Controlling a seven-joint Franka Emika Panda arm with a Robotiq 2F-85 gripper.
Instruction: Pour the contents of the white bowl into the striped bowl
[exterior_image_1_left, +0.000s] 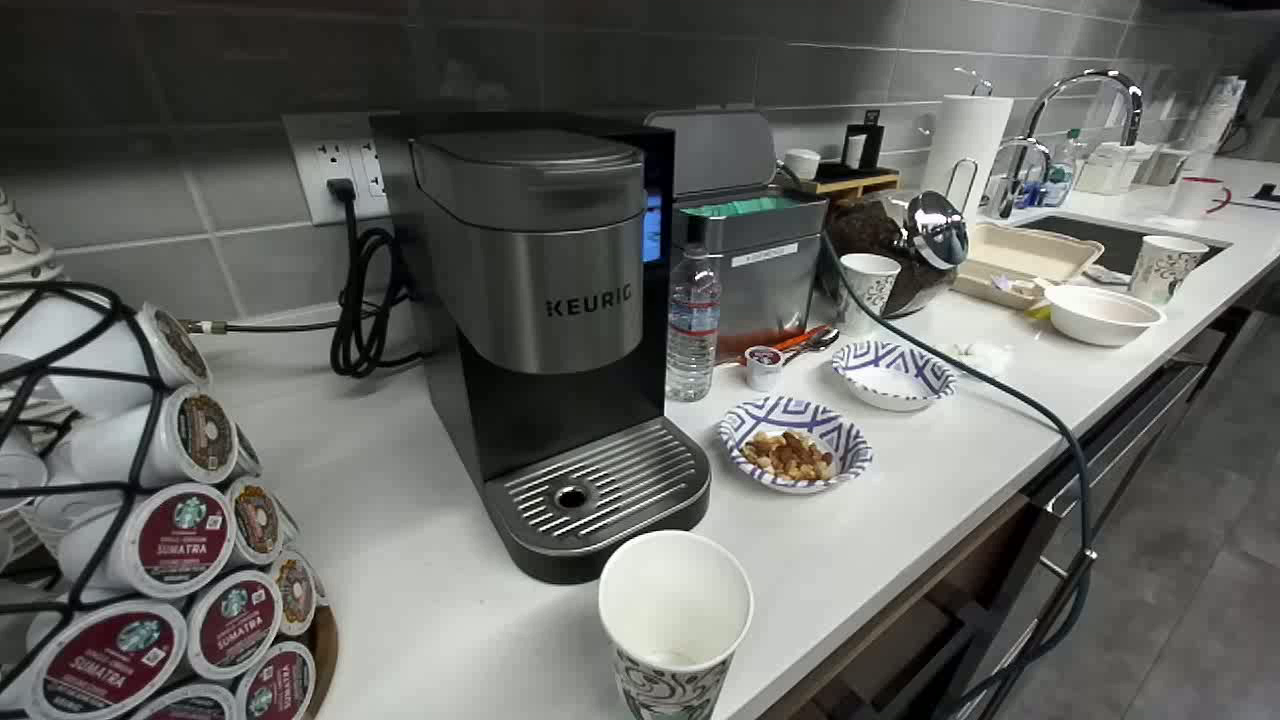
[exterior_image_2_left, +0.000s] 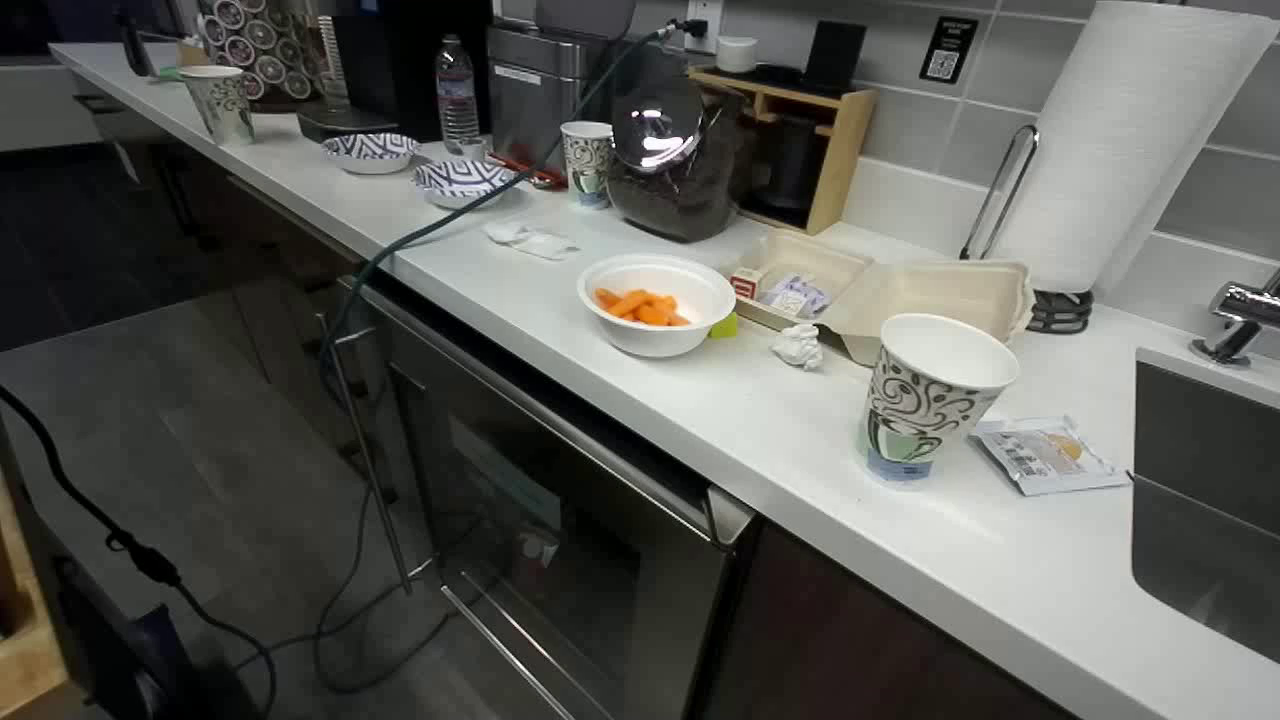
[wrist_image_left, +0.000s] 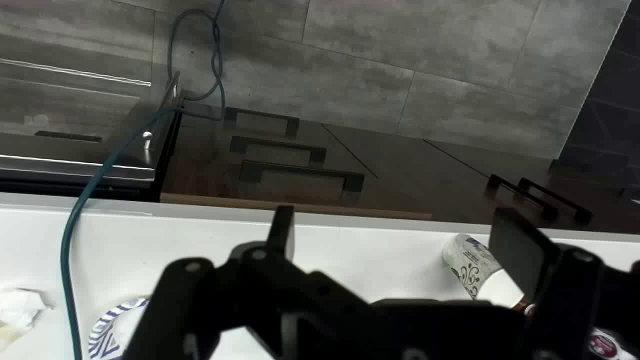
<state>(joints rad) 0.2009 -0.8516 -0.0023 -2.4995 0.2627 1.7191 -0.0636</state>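
The white bowl (exterior_image_2_left: 655, 342) stands upright on the counter and holds several orange pieces that look like carrots (exterior_image_2_left: 648, 308). It also shows in an exterior view (exterior_image_1_left: 1105, 326), where its contents are hidden. The striped bowl (exterior_image_1_left: 893, 400), white with blue stripes, stands upright with no food visible inside. It also shows in an exterior view (exterior_image_2_left: 465, 182), and part of a striped bowl shows at the lower left of the wrist view (wrist_image_left: 102, 332). My gripper (wrist_image_left: 400, 235) is open with nothing between its fingers, above the counter. It is in neither exterior view.
A patterned bowl (exterior_image_1_left: 850, 450) with nuts sits near the Keurig machine (exterior_image_1_left: 540, 290). A dark cable (exterior_image_2_left: 440, 228) crosses the counter beside the striped bowl. Paper cups (exterior_image_2_left: 930, 400), a bottle (exterior_image_1_left: 693, 320), a takeout box (exterior_image_2_left: 930, 300) and a crumpled napkin (exterior_image_2_left: 530, 241) also stand around.
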